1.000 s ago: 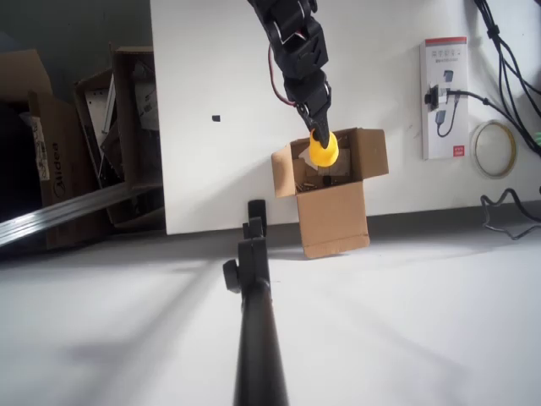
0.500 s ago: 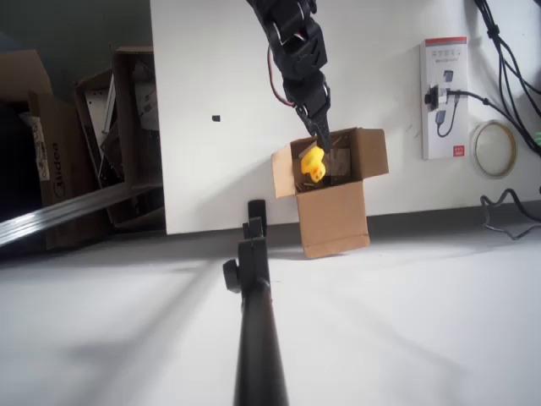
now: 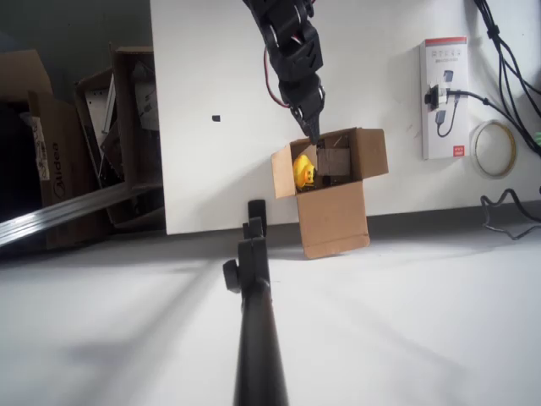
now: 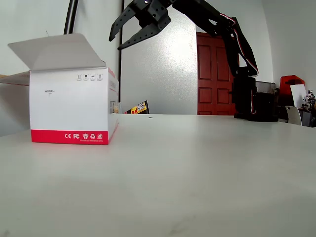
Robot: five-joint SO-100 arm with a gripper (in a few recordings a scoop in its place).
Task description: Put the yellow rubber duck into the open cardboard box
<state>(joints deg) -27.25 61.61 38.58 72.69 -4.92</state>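
The yellow rubber duck [image 3: 304, 172] lies inside the open cardboard box [image 3: 334, 211], in its left part, free of the gripper. The box stands at the white table's near edge in the overhead view, flaps spread. My gripper [image 3: 309, 128] hangs just above the box's far rim, on a black arm reaching in from the top. In the fixed view the gripper [image 4: 116, 42] is high above the table with its two dark fingers spread and nothing between them. There the box is seen from its white outside, with a tan flap [image 4: 15, 78] showing at the left.
A white retail package with a red stripe [image 3: 445, 97] lies right of the box, with a tape roll [image 3: 493, 149] and black cables [image 3: 507, 51] beyond. A black pole [image 3: 254, 296] stands in front of the box. Larger brown cartons [image 3: 93, 135] sit off the table's left edge.
The gripper held the duck over the box, then opened. The duck fell into the box's left part. The gripper has drawn back slightly to the left.
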